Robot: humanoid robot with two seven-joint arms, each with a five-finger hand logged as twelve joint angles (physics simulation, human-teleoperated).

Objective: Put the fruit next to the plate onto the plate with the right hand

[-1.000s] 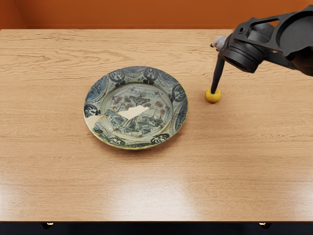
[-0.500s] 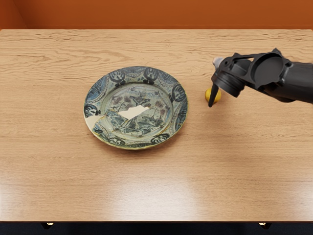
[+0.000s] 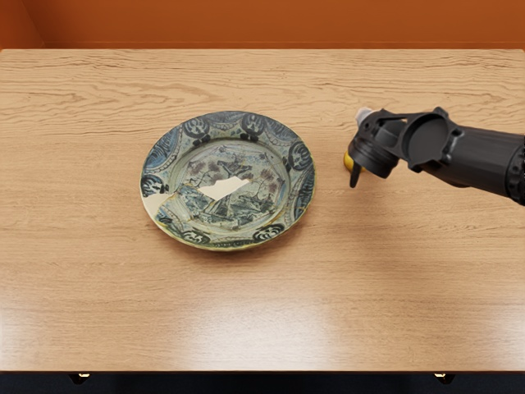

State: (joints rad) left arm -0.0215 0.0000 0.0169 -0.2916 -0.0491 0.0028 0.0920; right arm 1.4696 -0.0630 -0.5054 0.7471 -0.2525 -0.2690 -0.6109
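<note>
1. Right hand (image 3: 375, 148): its arm (image 3: 484, 158) enters from the right edge and lies low over the table (image 3: 262, 295). The hand sits at the arm's left end, palm side turned down and toward the plate.

2. Fruit (image 3: 348, 161): a small yellow piece. It lies on the table directly under the hand's left edge. Only a thin yellow sliver shows, and the hand hides the rest.

3. Grip state: cannot be determined. The hand covers the fruit and is at least just beside it, but contact or closure around it is not visible.

4. Plate (image 3: 164, 160): round, with a blue-green pattern and a pale patch near its centre. It lies flat, left of the hand and near it, separated by a strip of bare wood. The fruit is off the plate, between the hand and the rim.
</note>
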